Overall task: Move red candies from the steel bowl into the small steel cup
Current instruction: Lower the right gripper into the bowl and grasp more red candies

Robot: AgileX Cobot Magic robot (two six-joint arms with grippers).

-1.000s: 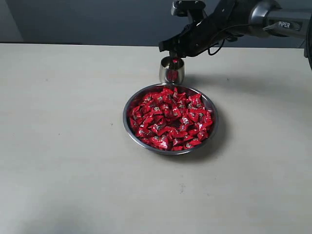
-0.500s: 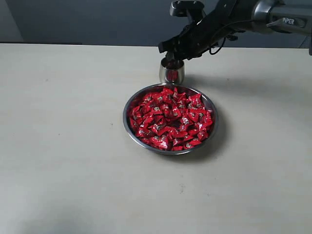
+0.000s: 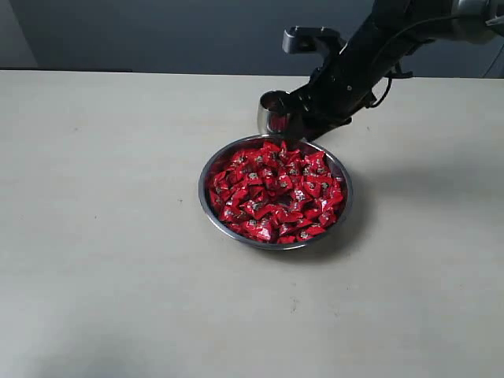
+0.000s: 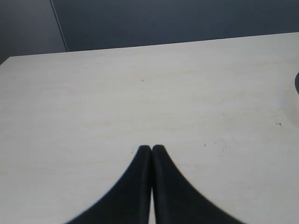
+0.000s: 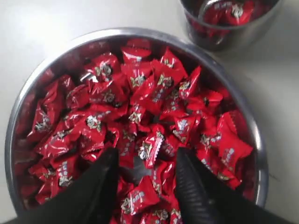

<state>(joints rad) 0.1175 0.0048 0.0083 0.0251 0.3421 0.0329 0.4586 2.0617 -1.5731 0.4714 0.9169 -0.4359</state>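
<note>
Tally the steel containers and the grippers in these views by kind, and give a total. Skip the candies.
Wide, shallow shiny steel bowl: 1
Small upright cylindrical steel cup: 1
Black grippers: 2, the left gripper and the right gripper
Total: 4

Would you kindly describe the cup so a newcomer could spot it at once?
Find the wide steel bowl heaped with red candies on the pale table. The cup stands just beyond its far rim. It alone is small, upright and cylindrical.
</note>
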